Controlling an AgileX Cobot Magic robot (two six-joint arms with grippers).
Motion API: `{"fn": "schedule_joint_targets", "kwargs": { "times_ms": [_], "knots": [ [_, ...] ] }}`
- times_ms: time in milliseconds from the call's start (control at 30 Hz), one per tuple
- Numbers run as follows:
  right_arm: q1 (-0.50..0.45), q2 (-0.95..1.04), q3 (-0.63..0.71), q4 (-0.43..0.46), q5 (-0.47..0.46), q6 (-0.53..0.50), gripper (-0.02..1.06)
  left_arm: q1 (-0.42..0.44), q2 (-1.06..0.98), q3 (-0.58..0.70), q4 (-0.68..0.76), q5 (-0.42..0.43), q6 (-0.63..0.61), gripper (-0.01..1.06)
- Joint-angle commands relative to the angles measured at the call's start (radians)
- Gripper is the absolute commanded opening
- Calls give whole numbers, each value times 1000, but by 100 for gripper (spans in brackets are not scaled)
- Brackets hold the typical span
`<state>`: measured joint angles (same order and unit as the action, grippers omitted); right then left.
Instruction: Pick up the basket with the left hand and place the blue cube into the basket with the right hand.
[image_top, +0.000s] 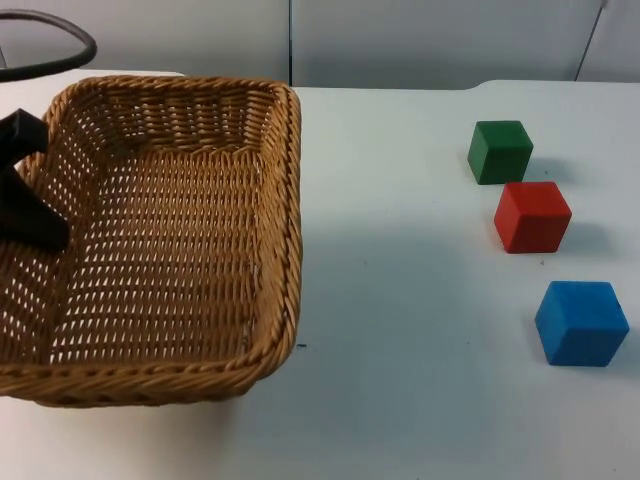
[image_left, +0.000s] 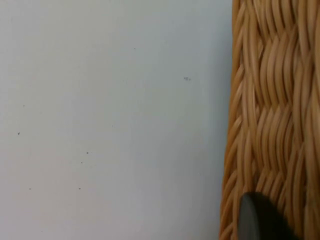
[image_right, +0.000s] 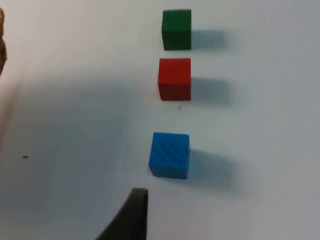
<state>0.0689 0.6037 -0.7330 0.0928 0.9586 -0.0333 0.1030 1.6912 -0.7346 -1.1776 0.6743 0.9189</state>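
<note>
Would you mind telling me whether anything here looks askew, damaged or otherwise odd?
Nothing stands out. The basket looks intact with the left gripper at its left wall, and the green cube, red cube and blue cube sit separately.

The basket (image_top: 170, 240) is a rectangular tray of woven tan wicker with a thick braided rim and an open-weave floor, and nothing lies inside it. It sits at the left side of the white bench (image_top: 400, 400). The blue cube (image_top: 581, 322) rests flat on the bench well apart from the basket, far to its right, one corner turned slightly toward the camera.
</note>
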Motion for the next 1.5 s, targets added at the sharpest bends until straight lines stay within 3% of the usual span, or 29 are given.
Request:
{"fn": "schedule_joint_targets", "kwargs": {
  "times_ms": [0,267,533,600,700,733,800,867,1067,1467],
  "knots": [
    [-2,116,-5,-10,-57,26,100,2,-11,0,-10,11,-13,0],
    [-2,422,-5,2,-174,33,100,2,-11,0,-14,8,-11,0],
    [44,529,-5,-16,-239,104,100,2,-11,0,-4,8,-11,0],
    [104,557,-5,-67,-276,165,100,2,-11,0,5,8,-11,0],
    [206,619,-5,-267,-310,380,100,2,-11,0,7,8,-11,0],
    [206,619,-5,-267,-310,380,100,2,-11,0,7,8,-11,0],
    [259,673,-5,-376,-312,522,100,2,-11,0,7,8,-11,0],
    [288,738,-5,-426,-330,593,100,2,-11,0,8,8,-11,0],
    [292,885,-5,-399,-462,655,100,2,-11,0,11,8,-11,0],
    [292,1078,-5,-385,-597,700,100,2,-11,0,12,8,-4,0]
  ]
}}
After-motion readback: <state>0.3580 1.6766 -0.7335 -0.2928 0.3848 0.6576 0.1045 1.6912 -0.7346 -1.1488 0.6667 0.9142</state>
